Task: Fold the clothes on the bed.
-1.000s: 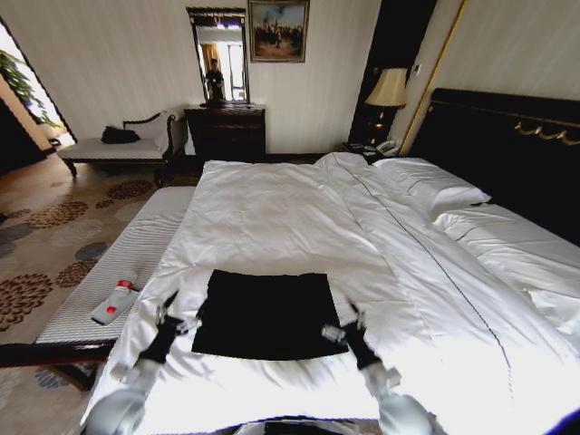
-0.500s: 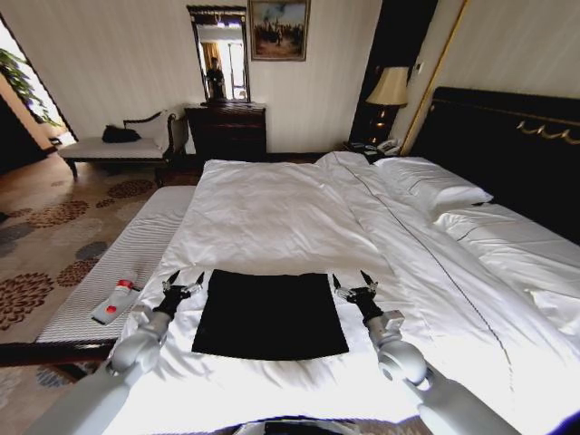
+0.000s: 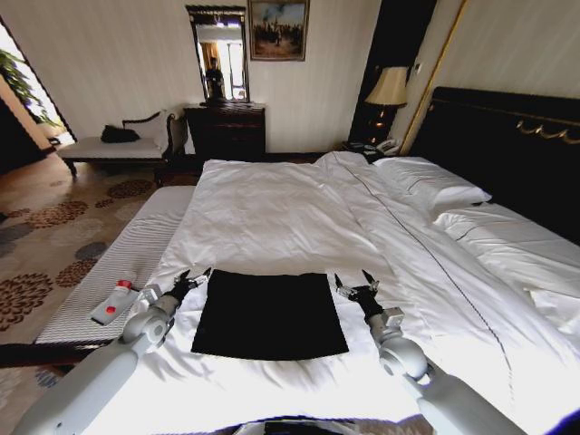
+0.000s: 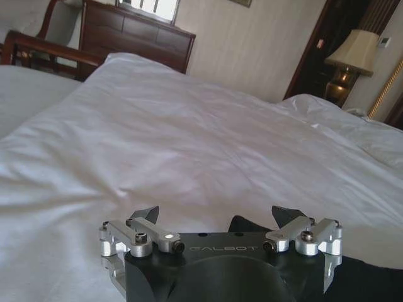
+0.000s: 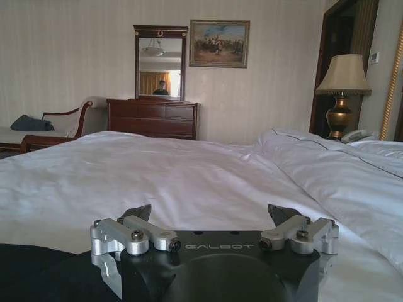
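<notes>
Lying flat in the lower middle of the head view, the black T-shirt (image 3: pixel 269 314) is folded into a neat rectangle on the white duvet of the large dark-framed bed (image 3: pixel 299 213). Both arms reach up from the bottom corners of that frame. At the garment's upper left corner sits the left gripper (image 3: pixel 193 279), fingers spread apart and holding nothing. Beside the upper right corner sits the right gripper (image 3: pixel 357 285), its fingers likewise parted and empty. Each wrist view shows its own open fingertips above the white bedding, with a dark edge of cloth low in the frame.
</notes>
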Controlling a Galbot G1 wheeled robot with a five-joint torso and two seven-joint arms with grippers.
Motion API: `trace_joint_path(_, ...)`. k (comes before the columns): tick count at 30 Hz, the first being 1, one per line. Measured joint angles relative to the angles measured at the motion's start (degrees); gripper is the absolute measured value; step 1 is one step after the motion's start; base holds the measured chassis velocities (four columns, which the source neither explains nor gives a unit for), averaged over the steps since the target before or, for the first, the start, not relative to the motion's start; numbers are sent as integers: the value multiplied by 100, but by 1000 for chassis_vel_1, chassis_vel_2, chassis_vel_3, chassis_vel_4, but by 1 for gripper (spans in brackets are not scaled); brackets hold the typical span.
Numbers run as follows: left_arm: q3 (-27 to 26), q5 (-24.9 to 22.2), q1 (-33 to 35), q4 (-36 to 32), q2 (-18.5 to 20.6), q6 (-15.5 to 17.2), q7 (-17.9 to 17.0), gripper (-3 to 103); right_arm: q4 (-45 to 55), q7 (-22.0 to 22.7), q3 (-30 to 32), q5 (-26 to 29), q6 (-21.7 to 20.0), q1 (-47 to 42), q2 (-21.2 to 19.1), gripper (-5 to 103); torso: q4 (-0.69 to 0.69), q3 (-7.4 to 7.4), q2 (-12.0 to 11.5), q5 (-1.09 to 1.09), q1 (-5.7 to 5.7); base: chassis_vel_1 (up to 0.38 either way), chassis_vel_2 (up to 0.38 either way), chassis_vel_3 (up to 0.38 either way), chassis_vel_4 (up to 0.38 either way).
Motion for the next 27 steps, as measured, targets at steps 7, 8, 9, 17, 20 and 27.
trace_joint_path(7,399,-142,-429,297,-54,133,100,102,13,49,45,-13,-15,-58,19,100,0,0,0,0,0,0,0,0,0)
trace_joint_path(8,399,-142,-429,297,-54,133,100,102,13,49,45,-13,-15,-58,19,100,0,0,0,0,0,0,0,0,0)
trace_joint_path(9,447,-174,-481,331,-68,144,105,102,14,61,45,-13,-17,-57,29,100,-1,0,0,1,0,0,0,0,0)
trace_joint_path(17,756,-332,-801,604,-247,247,100,90,5,96,44,4,-36,-29,33,100,-1,0,0,1,0,0,0,0,0)
trace_joint_path(20,808,-324,-853,672,-327,263,99,86,5,106,45,13,-38,-28,28,100,1,0,0,1,0,0,0,0,0)
trace_joint_path(27,903,-310,-975,779,-470,291,15,75,6,140,73,32,-41,-42,-3,100,0,0,1,1,0,0,0,0,0)
